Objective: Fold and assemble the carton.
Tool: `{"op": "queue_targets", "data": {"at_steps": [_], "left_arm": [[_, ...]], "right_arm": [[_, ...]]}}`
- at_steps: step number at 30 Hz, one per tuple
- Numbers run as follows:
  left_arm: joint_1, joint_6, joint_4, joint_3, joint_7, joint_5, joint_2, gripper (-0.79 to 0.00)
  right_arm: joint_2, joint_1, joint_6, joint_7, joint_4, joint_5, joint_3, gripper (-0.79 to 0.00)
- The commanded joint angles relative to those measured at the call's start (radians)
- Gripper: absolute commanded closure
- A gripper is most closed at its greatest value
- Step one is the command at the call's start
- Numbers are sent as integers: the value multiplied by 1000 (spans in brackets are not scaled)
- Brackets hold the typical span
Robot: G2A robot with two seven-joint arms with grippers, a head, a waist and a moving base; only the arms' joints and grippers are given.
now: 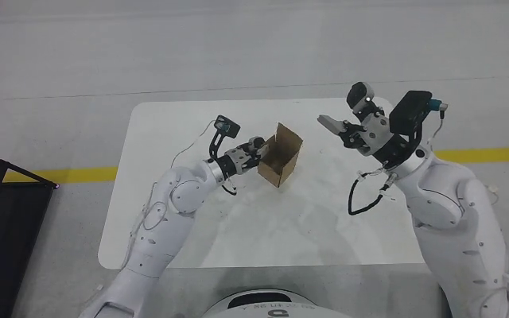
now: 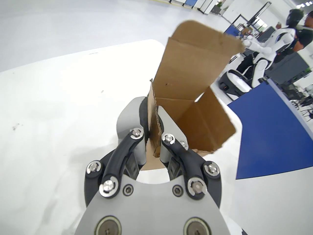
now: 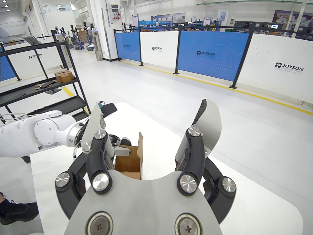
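Top view: one brown carton [image 1: 280, 154] is held with its open side up above the white tabletop, near the centre of the tabletop. The left gripper [image 1: 254, 149] is at 9 o'clock of the carton and touches its wall. The right gripper [image 1: 334, 127] is at 2 o'clock of the carton, apart from it.

Left wrist view: the left gripper [image 2: 152, 123] is clamped on the corrugated edge of one carton [image 2: 193, 74] wall, with one finger on each face. One flap stands upright on the far side. A second flap tilts outward.

Right wrist view: the right gripper [image 3: 152, 113] has its fingers spread wide, with nothing held between them. Beyond it, the carton [image 3: 128, 158] is held upright above the tabletop, its wall pinched by the left gripper [image 3: 121, 149].
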Motion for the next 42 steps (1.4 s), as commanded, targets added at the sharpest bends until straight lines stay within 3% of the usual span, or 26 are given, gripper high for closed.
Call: {"op": "queue_targets", "data": {"at_steps": [1,6,11,12,13,16,27,34,42], "left_arm": [[39,-20,-41,-20,-15,-26,8,-785],[138,-73,-140,-102,-32,-87,31,-785],[255,-162,-214,-253,-6,-129,60,-785],[274,-183,-216,-288,8,-136,65,-785],[285,-205,-217,-325,20,-137,71,-785],[298,-280,-200,-404,70,-168,82,-785],[298,-280,-200,-404,70,-168,82,-785],[298,-280,-200,-404,70,-168,82,-785],[298,-280,-200,-404,70,-168,82,-785]], "right_arm": [[0,-3,2,3,1,11,3,-677],[-1,2,16,32,4,38,1,-683],[-2,7,32,71,6,107,-8,-680],[-2,10,31,93,12,123,-13,-708],[-1,15,29,134,20,150,-25,-785],[0,27,20,182,28,190,-40,-785],[0,23,21,187,33,185,-43,-785],[3,-29,39,234,109,25,-88,-785],[-9,-26,17,177,241,-49,-215,-785]]}}
